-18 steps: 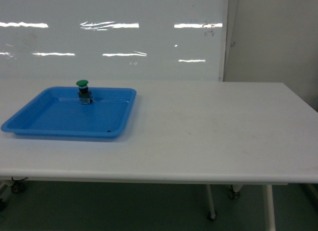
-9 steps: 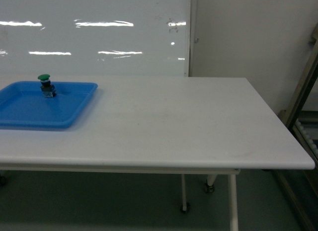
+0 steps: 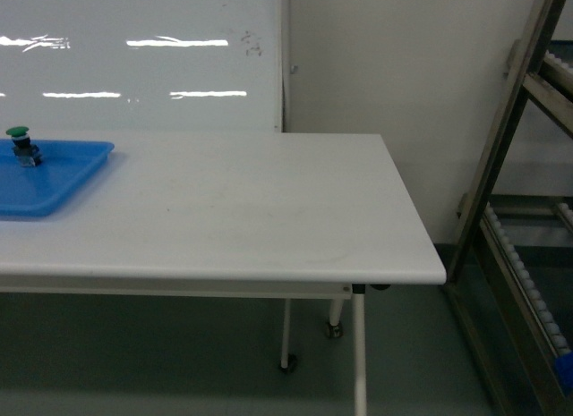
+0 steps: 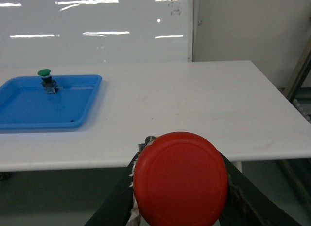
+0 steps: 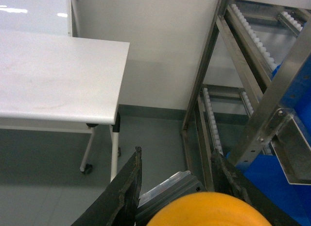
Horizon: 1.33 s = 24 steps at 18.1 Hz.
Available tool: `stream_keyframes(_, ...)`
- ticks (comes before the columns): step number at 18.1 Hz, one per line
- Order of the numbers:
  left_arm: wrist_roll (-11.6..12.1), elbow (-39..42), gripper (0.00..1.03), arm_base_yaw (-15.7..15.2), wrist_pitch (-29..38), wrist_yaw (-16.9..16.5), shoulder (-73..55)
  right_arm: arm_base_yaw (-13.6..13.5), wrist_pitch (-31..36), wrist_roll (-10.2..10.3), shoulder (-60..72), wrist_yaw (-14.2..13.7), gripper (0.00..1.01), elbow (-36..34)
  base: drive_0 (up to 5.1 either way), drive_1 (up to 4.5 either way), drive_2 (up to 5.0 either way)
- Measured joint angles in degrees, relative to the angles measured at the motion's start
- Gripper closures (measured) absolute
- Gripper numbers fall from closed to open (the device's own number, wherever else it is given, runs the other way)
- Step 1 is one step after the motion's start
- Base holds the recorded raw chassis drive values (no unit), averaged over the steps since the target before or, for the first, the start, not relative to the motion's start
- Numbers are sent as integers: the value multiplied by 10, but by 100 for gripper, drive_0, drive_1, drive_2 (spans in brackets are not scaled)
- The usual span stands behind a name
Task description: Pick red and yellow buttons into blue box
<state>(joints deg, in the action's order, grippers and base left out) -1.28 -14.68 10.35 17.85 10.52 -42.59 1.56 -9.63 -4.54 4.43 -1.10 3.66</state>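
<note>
Both buttons gripped, off the table

Left gripper (image 4: 180, 197) clamps the red button (image 4: 180, 185); right gripper (image 5: 182, 192) clamps the yellow button (image 5: 206, 210) beside a roller rack (image 5: 252, 75). Farther left, 1 green button (image 4: 44, 73) stands in the shallow blue tray (image 4: 29, 116).

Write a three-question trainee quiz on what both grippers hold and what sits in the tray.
1. True or false: the left gripper is shut on the red button.
2. Which cap colour shows between the right gripper's fingers? A yellow-orange B green C red
3. Fill in: the green-capped button stands in the shallow blue ____.

Key: 1 true; 2 A, the yellow button; 3 tray.
</note>
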Motion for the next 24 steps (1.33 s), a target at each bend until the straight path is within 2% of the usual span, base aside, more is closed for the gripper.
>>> stream_keyframes(24, 0, 0, 71, 0, 0, 0, 0, 0, 0, 0, 0, 0, 63, 0, 494, -247, -247)
